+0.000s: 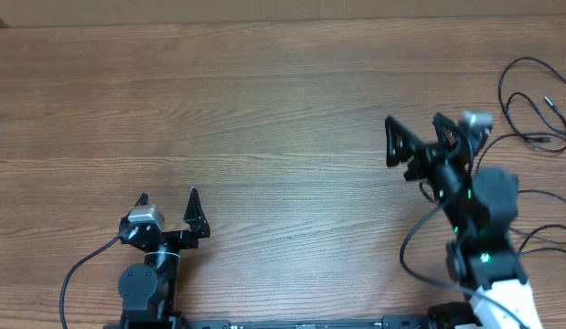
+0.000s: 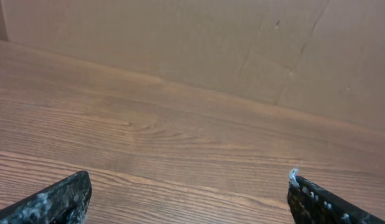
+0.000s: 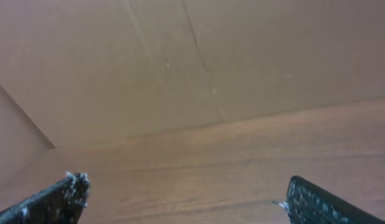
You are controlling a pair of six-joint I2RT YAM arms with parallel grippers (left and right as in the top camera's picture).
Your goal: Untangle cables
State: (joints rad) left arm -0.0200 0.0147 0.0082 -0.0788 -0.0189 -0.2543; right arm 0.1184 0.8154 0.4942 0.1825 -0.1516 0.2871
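Observation:
Thin black cables (image 1: 539, 137) lie in loose loops at the far right edge of the table in the overhead view, with a small plug end near the top right. More thin loops run along the right edge lower down (image 1: 552, 233). My right gripper (image 1: 415, 128) is open and empty, raised left of the cables, apart from them. My left gripper (image 1: 168, 198) is open and empty near the front left, far from the cables. Neither wrist view shows a cable; both show only open fingertips (image 2: 189, 193) (image 3: 183, 196), bare wood and the cardboard wall.
The wooden table (image 1: 264, 110) fills the view. A brown cardboard wall (image 2: 211, 43) stands along the far edge and also shows in both wrist views (image 3: 180, 62). Thicker black arm cables (image 1: 77, 274) hang near both arm bases.

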